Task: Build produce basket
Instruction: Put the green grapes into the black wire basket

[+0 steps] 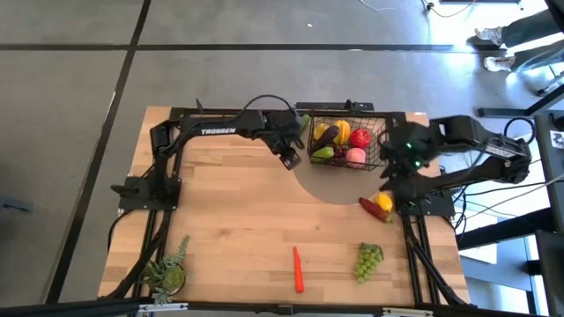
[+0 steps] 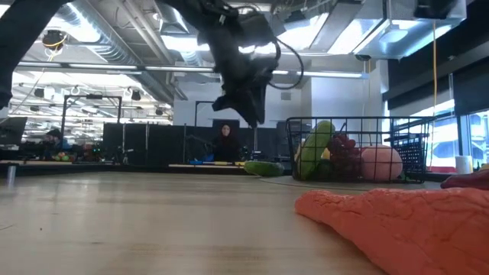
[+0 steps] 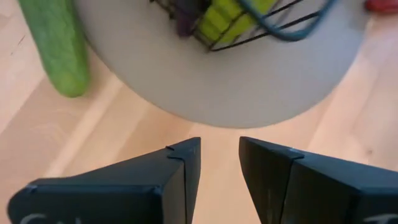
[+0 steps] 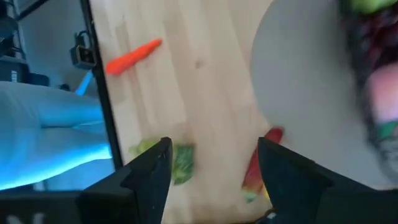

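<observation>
Black wire-mesh rectangular basket [image 1: 345, 141] sits at the table's far edge on a grey round mat [image 1: 330, 183], long axis left-right, holding several toy pieces. One orange carrot [image 1: 298, 269] lies lengthwise toward the near edge; one green grape bunch [image 1: 368, 260] is beside it. Left gripper [image 1: 290, 158], empty and part-open, hovers by the basket; right gripper [image 4: 208, 163] is part-open, empty.

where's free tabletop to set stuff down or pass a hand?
Free: the wide bare wood between the potted plant, the carrot and the left gripper; also the strip between the carrot and the green grapes. Crowded: the basket corner, with the peppers under the right gripper.
</observation>
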Motion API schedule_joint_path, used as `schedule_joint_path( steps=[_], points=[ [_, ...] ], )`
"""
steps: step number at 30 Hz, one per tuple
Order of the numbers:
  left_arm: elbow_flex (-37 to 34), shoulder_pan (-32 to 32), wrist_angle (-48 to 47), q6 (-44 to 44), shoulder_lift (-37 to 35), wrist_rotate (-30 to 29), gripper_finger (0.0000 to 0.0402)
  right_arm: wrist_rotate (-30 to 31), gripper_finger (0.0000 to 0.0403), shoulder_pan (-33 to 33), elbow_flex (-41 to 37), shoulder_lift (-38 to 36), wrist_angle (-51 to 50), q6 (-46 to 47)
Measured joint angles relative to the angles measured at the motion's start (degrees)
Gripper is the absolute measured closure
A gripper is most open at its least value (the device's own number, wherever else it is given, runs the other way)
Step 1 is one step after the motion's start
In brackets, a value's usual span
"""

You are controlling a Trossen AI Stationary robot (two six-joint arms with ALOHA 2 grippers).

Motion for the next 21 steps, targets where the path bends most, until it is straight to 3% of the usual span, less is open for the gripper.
schedule_joint_path(
  steps=[9,13,21],
  points=[
    [0.00,-4.04,0.25,-9.14,-3.98,-2.82,0.0303,-5.34,0.0176,13.15,-11.59,-9.41,-0.17,10.44],
    [0.00,-5.21,1.04,-11.35,-5.91,-3.64,0.0303,-8.95,0.0176,18.64,-17.94,-11.84,-0.20,6.58],
    [0.01,-8.62,2.77,-10.14,-8.07,-4.51,0.0303,-8.44,0.0176,22.76,-29.92,-12.55,3.10,-1.21]
  ],
)
